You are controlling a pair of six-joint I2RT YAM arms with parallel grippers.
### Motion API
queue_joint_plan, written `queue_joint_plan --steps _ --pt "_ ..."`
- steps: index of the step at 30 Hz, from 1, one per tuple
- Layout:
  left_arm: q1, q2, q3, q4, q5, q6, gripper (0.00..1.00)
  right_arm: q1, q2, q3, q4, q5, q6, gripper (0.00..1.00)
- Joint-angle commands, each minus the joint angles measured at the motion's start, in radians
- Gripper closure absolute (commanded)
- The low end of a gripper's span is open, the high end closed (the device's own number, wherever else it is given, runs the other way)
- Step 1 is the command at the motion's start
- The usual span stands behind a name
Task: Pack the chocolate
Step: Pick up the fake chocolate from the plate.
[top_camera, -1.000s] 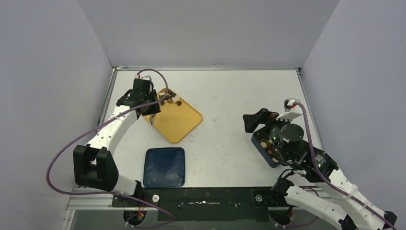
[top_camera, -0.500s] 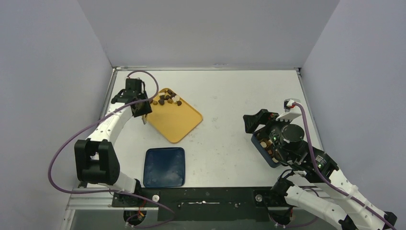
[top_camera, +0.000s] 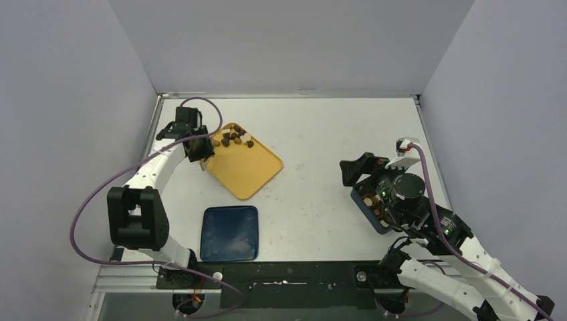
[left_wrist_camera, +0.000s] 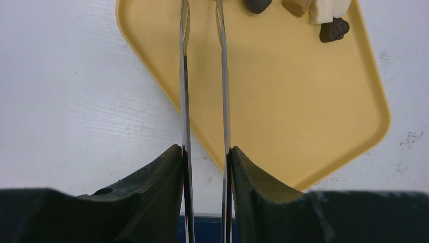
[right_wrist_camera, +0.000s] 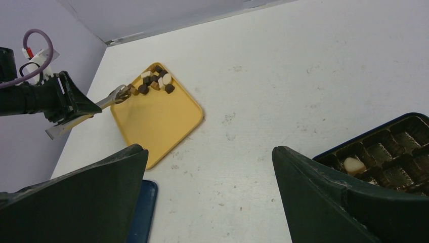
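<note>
**Brown, tan and cream on yellow**

The chocolate (right_wrist_camera: pixel 154 81) is a mix of dark brown, light brown and cream-white pieces. It lies on a plain mustard-yellow tray (left_wrist_camera: pixel 283 101) at 10 o'clock on the bench (top_camera: pixel 327 140), which is white with faint dark specks and scuffs. The tongs (left_wrist_camera: pixel 184 91) are bright silver metal. The left claw (left_wrist_camera: pixel 205 152) and the right claw (right_wrist_camera: pixel 207 151) are both matt black. At 4 o'clock, the box (right_wrist_camera: pixel 392 136) has a dark blue rim around a glossy dark brown insert, with one cream piece in it. The lid (top_camera: pixel 230 233) at 7 o'clock is dark blue with a slight sheen. The arms (top_camera: pixel 157 174) are white with black joints, the cables (top_camera: pixel 87 214) are purple, and the walls (top_camera: pixel 287 40) are pale lilac-grey.
</note>
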Motion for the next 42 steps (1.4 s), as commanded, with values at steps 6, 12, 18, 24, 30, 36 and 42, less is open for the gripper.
queue_joint_plan --steps 6,12,18,24,30,36,42 --pt "0.001 0.061 0.109 0.035 0.031 0.018 0.65 -0.003 -0.015 0.033 0.053 0.017 -0.019 0.00" --pt "0.001 0.100 0.127 0.040 0.041 0.021 0.65 -0.002 -0.017 0.030 0.060 0.023 -0.023 0.00" --pt "0.000 0.118 0.138 0.044 0.068 0.020 0.62 -0.002 -0.012 0.033 0.066 0.027 -0.031 0.00" --pt "-0.005 0.115 0.135 0.046 0.081 0.018 0.62 -0.003 -0.010 0.027 0.080 0.029 -0.033 0.00" --pt "-0.012 0.123 0.131 0.042 0.058 0.018 0.63 -0.003 -0.002 0.022 0.085 0.027 -0.031 0.00" --pt "-0.012 0.155 0.169 0.034 0.057 0.020 0.63 -0.002 -0.009 0.020 0.085 0.029 -0.030 0.00" --pt "-0.011 0.166 0.188 0.030 0.057 0.021 0.64 -0.003 -0.022 0.013 0.081 0.034 -0.028 0.00"
